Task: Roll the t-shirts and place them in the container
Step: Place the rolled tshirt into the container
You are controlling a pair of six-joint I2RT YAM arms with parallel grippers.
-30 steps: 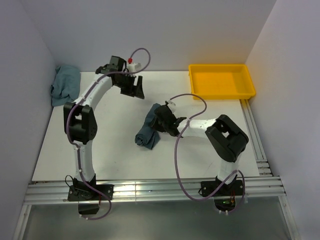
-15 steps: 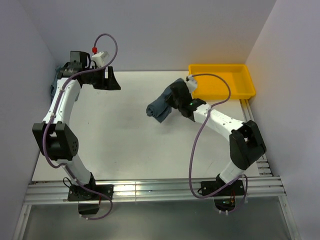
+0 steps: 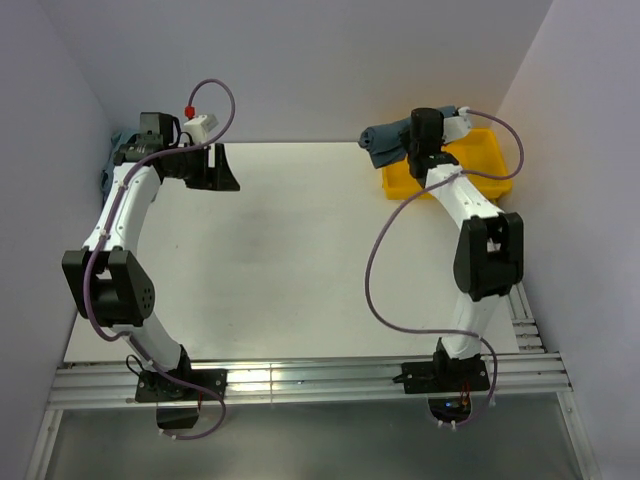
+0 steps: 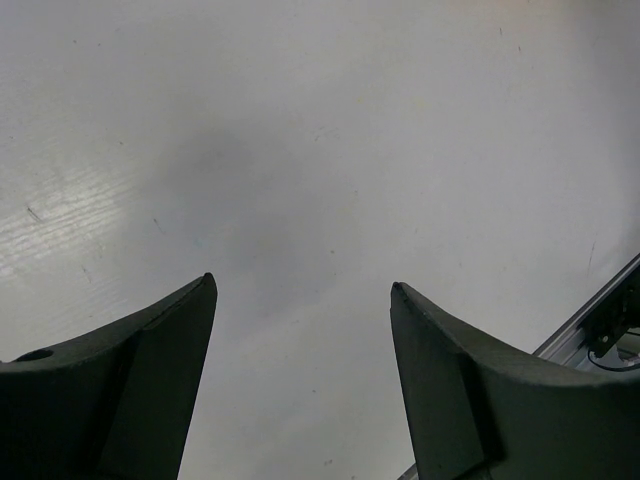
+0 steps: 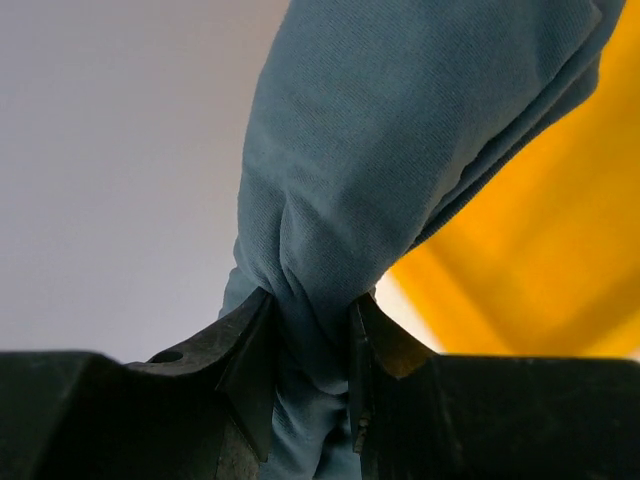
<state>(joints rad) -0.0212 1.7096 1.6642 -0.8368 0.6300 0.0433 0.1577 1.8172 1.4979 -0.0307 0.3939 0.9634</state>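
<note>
Starting at the near edge, the two arm bases are seen bolted to the aluminium rails point(image 3: 300, 385), and beyond them lies the white table point(image 3: 300, 270).

Further back on the left, the left gripper point(image 3: 215, 170) is held out over the far-left part of the table. In the left wrist view its jaws point(image 4: 302, 285) are spread wide apart with nothing between them, and only the table surface point(image 4: 320, 120) is seen below, with a piece of rail at the lower right corner. Behind the left arm, in the far-left corner against the wall, a second t-shirt point(image 3: 106, 178) is lying crumpled and partly hidden by the arm.

At the far right, the right gripper point(image 3: 415, 140) is raised over the left part of the yellow tray point(image 3: 490, 170). Its jaws are clamped on a rolled slate-blue t-shirt point(image 3: 385, 140), which sticks out to the left of the gripper, off the table. In the right wrist view the fabric point(image 5: 400, 150) is pinched in a bunched fold between the fingertips of the right gripper point(image 5: 312, 300) and swells wider beyond them. The yellow tray point(image 5: 540, 260) is seen beneath and to the right of the cloth. Whether any cloth touches the tray cannot be told.
</note>
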